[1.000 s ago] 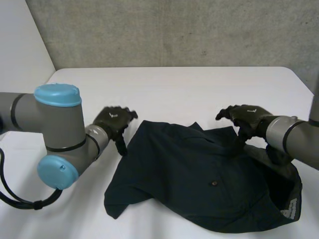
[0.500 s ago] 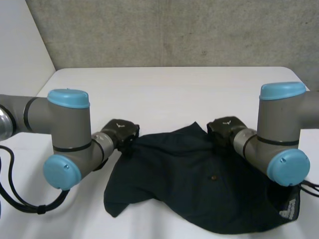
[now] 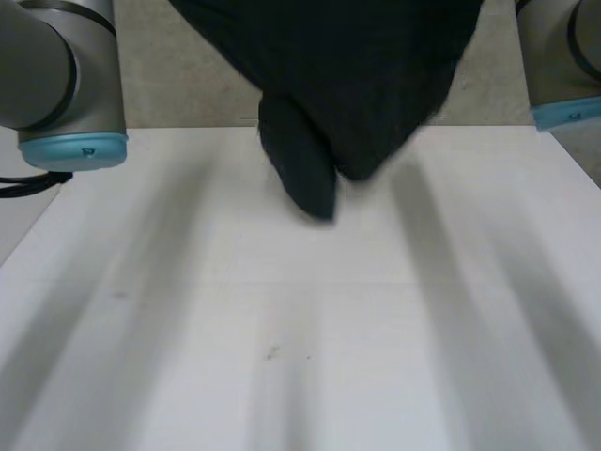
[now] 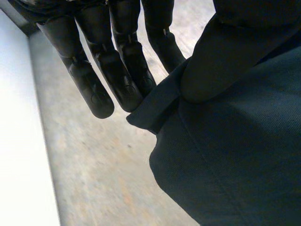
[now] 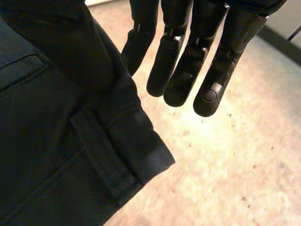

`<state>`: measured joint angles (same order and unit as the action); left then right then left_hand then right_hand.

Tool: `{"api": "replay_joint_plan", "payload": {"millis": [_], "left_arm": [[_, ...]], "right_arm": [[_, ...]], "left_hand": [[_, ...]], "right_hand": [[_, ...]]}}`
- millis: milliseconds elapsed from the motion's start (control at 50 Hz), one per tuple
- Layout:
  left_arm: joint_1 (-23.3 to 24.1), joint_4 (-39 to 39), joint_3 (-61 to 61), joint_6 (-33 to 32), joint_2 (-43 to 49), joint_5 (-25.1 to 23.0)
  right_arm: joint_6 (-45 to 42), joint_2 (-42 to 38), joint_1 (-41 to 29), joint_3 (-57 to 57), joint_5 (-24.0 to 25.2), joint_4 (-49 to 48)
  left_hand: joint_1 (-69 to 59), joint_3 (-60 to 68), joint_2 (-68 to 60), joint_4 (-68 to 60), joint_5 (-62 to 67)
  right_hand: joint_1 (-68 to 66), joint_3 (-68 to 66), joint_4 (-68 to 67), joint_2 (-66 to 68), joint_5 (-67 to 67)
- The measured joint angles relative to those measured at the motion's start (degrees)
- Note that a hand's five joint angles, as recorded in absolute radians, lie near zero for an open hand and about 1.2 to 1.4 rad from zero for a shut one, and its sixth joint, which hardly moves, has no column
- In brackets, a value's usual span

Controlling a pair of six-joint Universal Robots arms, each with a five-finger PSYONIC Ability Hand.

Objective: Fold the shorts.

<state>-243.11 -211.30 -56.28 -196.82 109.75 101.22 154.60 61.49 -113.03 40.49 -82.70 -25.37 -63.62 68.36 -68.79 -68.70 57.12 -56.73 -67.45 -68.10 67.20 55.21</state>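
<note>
left hand: thumb pinches a folded corner of the shorts against straight fingers | shorts: dark, bunched, hanging above the white table, lowest fold drooping rounded | right hand: thumb clamps an edge with a sewn strip against straight fingers

Held up as dark, near-black shorts, hanging bunched in the head view with one rounded lobe drooping lowest. Pinched at a folded corner edge between thumb and straight fingers of the left hand; likewise at a corner bearing a stitched strip, perhaps a belt loop, by the right hand. Plain woven cloth, seams visible.
</note>
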Motion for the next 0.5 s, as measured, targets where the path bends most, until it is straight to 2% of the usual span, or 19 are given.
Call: {"api": "replay_joint_plan", "payload": {"millis": [160,320,440,500], "left_arm": [[0.38,-0.57,-7.76,0.01,-2.71,-0.24],[1.3,1.53,-19.25,-0.04,-2.68,-0.42],[4.51,8.57,-27.96,-0.76,1.88,-0.1],[6.39,14.73,-30.52,-1.76,4.3,0.42]], "right_arm": [[0.63,0.17,-0.3,3.38,2.67,5.91],[0.04,-1.6,-1.22,13.85,2.97,14.54],[-2.33,-6.51,-1.86,24.12,2.86,20.83],[-4.95,-8.4,-2.13,28.11,3.03,23.32]], "left_hand": [[-0.54,0.0,-0.06,-0.01,0.0],[-0.75,0.0,-0.06,0.0,0.0],[-0.76,0.05,-0.06,-0.18,0.0],[-0.76,0.11,-0.06,-0.21,0.0]], "right_hand": [[-0.24,0.0,-0.14,0.0,0.0],[-0.25,0.0,-0.25,0.0,0.0],[-0.25,0.0,-0.25,0.0,0.0],[-0.25,0.0,-0.25,0.0,0.0]]}}
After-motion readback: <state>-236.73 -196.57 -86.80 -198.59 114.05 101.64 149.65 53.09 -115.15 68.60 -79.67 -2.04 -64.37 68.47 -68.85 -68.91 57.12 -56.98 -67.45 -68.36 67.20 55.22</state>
